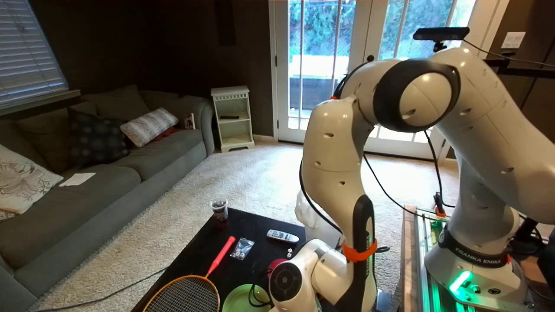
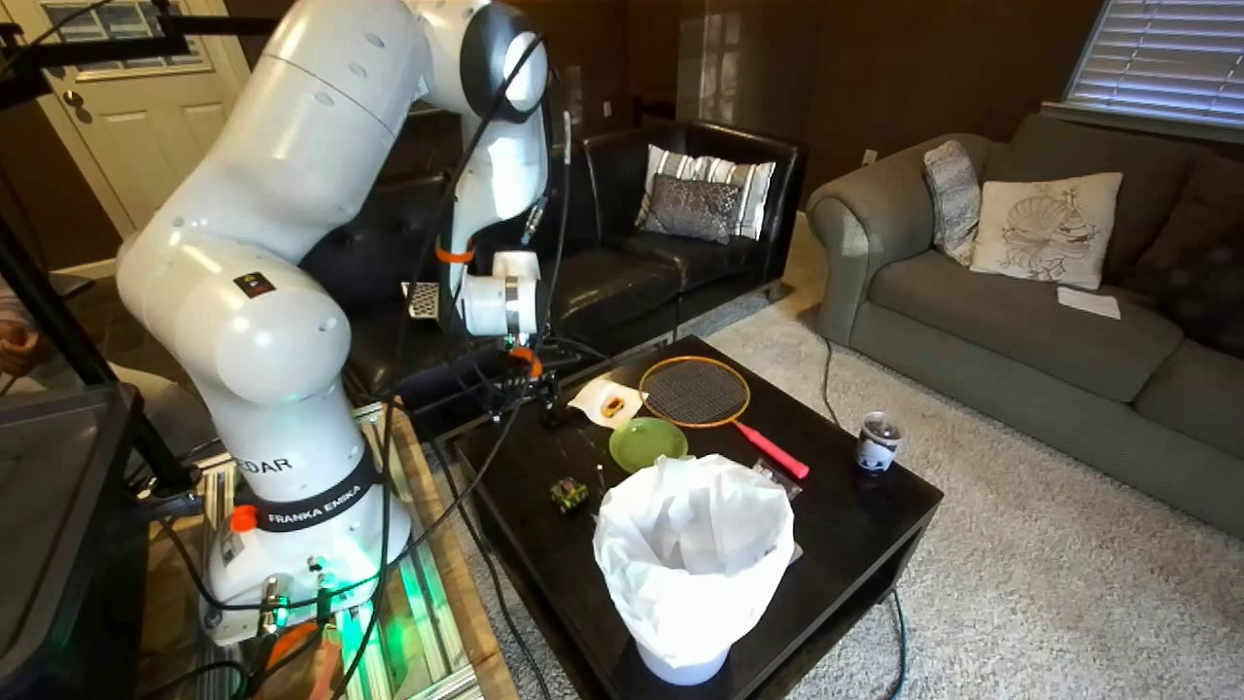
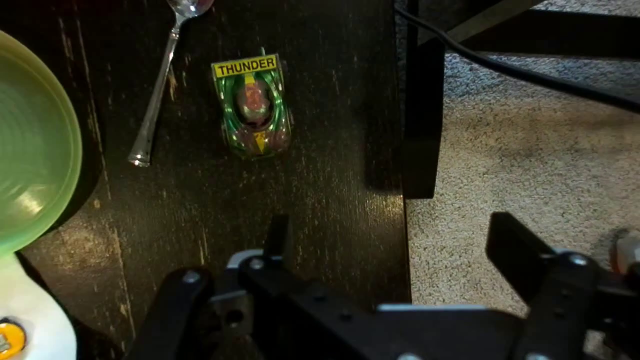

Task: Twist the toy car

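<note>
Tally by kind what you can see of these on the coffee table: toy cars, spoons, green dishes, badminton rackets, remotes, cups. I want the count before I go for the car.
Toy car: 1
Spoon: 1
Green dish: 1
Badminton racket: 1
Remote: 1
Cup: 1
Total: 6

Green-and-yellow toy car (image 3: 254,107), pale green plate (image 3: 35,145), orange-and-pink racket (image 2: 709,399), striped pillow (image 2: 754,190), black end effector (image 3: 391,232)

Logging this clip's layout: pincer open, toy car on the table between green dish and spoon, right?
Not quite: the wrist view shows the spoon between the green dish and the toy car. The pincer is open, the toy car on the table.
</note>
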Motion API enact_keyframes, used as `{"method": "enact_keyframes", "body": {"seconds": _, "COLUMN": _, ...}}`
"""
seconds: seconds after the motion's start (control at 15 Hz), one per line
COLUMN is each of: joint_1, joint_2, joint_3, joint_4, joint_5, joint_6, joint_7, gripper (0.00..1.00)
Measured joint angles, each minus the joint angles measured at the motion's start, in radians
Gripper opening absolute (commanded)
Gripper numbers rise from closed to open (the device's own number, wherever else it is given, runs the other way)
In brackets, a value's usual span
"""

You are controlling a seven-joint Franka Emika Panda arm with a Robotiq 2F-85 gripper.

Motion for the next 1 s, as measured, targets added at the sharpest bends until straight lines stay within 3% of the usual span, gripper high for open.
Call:
{"method": "enact_keyframes", "body": {"seconds": 0.4, "joint_1": 0.008, "joint_2": 0.167, "joint_3": -0.066, "joint_4": 0.107, "joint_5": -0.041, "joint_6": 0.065, "joint_7": 0.000, "gripper": 1.00}}
{"method": "enact_keyframes", "body": {"seconds": 0.8, "joint_1": 0.004, "joint_2": 0.170, "joint_3": -0.067, "joint_4": 0.108, "joint_5": -0.041, "joint_6": 0.070, "joint_7": 0.000, "gripper": 1.00}}
{"method": "enact_keyframes", "body": {"seconds": 1.0, "joint_1": 0.022, "joint_2": 0.207, "joint_3": -0.125, "joint_4": 0.121, "joint_5": -0.076, "joint_6": 0.160, "joint_7": 0.020, "gripper": 1.00}}
